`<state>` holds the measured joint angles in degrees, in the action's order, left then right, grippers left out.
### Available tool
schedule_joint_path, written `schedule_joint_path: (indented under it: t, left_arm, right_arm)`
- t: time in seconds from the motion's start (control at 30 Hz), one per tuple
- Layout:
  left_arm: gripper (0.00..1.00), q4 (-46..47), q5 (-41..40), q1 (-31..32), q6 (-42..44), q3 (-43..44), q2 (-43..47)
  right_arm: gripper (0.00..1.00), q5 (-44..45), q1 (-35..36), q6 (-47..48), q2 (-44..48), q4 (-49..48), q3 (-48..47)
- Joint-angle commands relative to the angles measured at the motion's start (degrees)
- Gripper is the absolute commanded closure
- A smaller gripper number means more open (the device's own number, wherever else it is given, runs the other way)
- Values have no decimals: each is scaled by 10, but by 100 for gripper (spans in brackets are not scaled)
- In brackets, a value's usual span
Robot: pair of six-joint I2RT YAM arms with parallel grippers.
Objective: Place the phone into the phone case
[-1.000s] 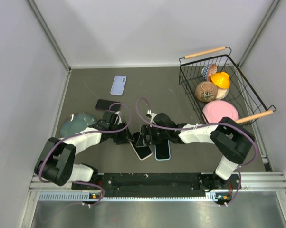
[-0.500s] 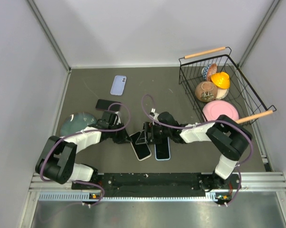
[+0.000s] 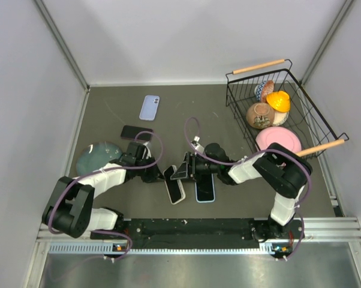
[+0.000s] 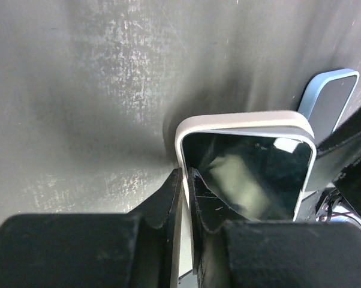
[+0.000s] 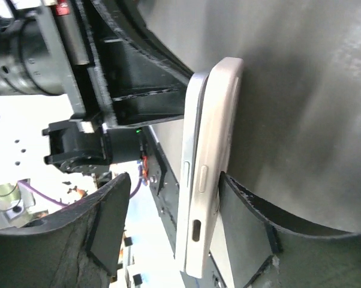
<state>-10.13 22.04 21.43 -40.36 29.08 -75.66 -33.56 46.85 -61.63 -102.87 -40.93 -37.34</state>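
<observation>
A phone (image 4: 252, 174) with a dark screen sits in a white phone case (image 4: 240, 119), raised off the table at a tilt. In the top view the pair (image 3: 174, 189) lies between the two grippers. My left gripper (image 4: 184, 175) is shut on the case's long edge; it also shows in the top view (image 3: 159, 175). My right gripper (image 5: 174, 180) is open and straddles the phone's silver side (image 5: 189, 162) and the white case (image 5: 219, 132). One of its fingers (image 5: 252, 216) touches the case's back. It appears in the top view (image 3: 182, 170) too.
A phone in a light blue case (image 3: 205, 189) lies just right of the pair, also in the left wrist view (image 4: 331, 96). A black phone (image 3: 136, 132), a lavender case (image 3: 149, 108) and a teal dish (image 3: 98, 156) lie to the left. A wire basket (image 3: 306, 108) of dishes stands at the right.
The cased phone has shifted a little left and tipped up onto its edge. My right gripper has turned and risen slightly; my left gripper has closed.
</observation>
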Motion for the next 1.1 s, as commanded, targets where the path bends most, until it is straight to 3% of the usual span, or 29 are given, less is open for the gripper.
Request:
schedule_joint_path:
  t: [0.0,0.23,0.47,0.6,0.63,0.77,0.8,0.87,1.07]
  left_arm:
    - [88,-2,13,12,7,-18,-8]
    - [88,-8,12,12,12,-15,-6]
    - [87,-8,15,12,15,-7,-12]
    - [87,-8,19,12,16,-1,-15]
    - [87,-8,20,12,17,2,-16]
    - [86,-11,18,12,19,6,-14]
    - [86,-13,16,12,19,7,-14]
    - [85,-16,16,12,19,9,-12]
    - [82,-23,12,12,21,13,-4]
  right_arm:
    - [43,-28,3,-30,-3,-143,-5]
    - [46,-16,3,-17,-9,-97,-7]
    - [39,-2,3,13,1,-36,-15]
    - [44,2,3,29,7,2,-26]
    - [47,5,3,32,8,8,-28]
    - [90,14,3,52,20,42,-33]
    - [94,19,3,55,25,55,-34]
    - [100,21,4,69,29,71,-39]
    - [100,46,4,111,43,153,-56]
